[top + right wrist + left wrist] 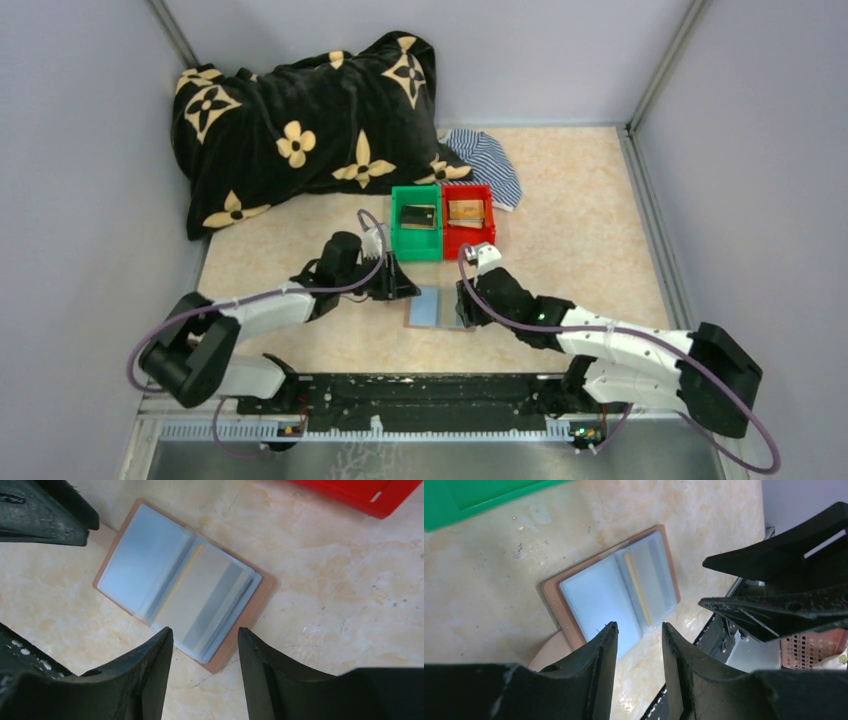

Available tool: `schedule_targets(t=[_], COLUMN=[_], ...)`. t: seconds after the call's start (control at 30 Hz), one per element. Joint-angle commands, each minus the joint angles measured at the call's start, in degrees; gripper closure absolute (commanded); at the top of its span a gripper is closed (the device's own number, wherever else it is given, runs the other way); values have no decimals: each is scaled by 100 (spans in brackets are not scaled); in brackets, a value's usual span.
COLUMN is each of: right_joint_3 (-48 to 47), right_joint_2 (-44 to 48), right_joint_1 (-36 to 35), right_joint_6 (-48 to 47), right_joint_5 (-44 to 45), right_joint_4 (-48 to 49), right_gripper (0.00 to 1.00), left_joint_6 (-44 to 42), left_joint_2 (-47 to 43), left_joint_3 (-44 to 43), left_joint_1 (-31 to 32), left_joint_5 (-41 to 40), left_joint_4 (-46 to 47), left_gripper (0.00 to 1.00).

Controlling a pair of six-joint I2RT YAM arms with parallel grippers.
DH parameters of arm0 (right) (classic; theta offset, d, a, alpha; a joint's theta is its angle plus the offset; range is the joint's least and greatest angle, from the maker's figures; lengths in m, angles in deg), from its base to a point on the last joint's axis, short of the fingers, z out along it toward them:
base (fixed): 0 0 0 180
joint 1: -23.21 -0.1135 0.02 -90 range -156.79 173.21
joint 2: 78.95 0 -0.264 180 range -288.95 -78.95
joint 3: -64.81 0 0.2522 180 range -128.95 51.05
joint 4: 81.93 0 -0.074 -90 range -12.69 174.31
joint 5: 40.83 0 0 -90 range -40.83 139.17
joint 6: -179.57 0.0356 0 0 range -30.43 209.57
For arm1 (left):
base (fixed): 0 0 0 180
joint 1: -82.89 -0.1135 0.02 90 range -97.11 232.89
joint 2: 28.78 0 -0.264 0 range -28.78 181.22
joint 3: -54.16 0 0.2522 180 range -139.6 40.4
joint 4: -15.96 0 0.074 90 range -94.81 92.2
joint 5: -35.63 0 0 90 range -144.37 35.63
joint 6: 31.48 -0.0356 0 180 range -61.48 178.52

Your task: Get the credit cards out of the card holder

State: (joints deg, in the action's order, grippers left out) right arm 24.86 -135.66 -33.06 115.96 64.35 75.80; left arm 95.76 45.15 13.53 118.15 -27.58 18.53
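The card holder (437,308) lies open on the table between both grippers, brown edge around blue-grey sleeves (599,597) (145,565). A silvery-grey credit card (200,597) with a gold edge sits in its right-hand sleeve (651,577). My left gripper (639,628) hangs open over the holder's far left corner, nothing between its fingers (403,288). My right gripper (205,632) is open just above the holder's right edge, empty (463,300). Several cards lie in the green bin (400,240), several more (466,209) in the red bin (487,232).
The two bins stand side by side just behind the holder. A black blanket with gold flowers (300,120) and a striped cloth (485,160) lie at the back. Grey walls close in the left, right and far sides.
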Motion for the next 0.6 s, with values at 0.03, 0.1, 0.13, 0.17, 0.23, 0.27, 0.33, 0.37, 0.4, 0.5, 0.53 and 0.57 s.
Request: schedule_targets(t=[0.03,0.1,0.13,0.17,0.23,0.27,0.33,0.37,0.4,0.5,0.53,0.57], right_joint_3=[-250,-173,-135,-110,-111,-120,-147,-144,-142,-144,-122,-98], right_joint_2=[-669,-760,-776,-802,-876,-923,-1055,-1137,-1216,-1452,-1509,-1548], right_joint_1=[80,89,90,84,88,90,89,89,90,86,97,110], right_joint_6=[-3,67,84,113,111,100,71,67,60,105,104,113], right_joint_5=[-529,-671,-734,-782,-837,-841,-873,-908,-928,-954,-952,-972], right_joint_4=[581,745,831,895,964,973,1023,1072,1135,1217,1227,1254], right_gripper=[48,49,50,52,55,56,58,59,59,59,59,59], left_joint_6=[-196,-198,-196,-217,-246,-274,-287,-285,-274,-261,-260,-260], left_joint_2=[838,1014,1071,1117,1230,1285,1397,1447,1495,1583,1589,1585], left_joint_3=[-143,-65,2,48,115,132,138,140,132,125,127,138], left_joint_1=[26,23,21,23,16,21,21,24,18,24,29,18], left_joint_5=[334,275,223,167,84,52,33,60,80,128,119,124], left_joint_4=[288,332,335,341,344,344,358,394,432,488,485,491], left_gripper=[56,57,57,57,57,57,57,57,57,58,58,58])
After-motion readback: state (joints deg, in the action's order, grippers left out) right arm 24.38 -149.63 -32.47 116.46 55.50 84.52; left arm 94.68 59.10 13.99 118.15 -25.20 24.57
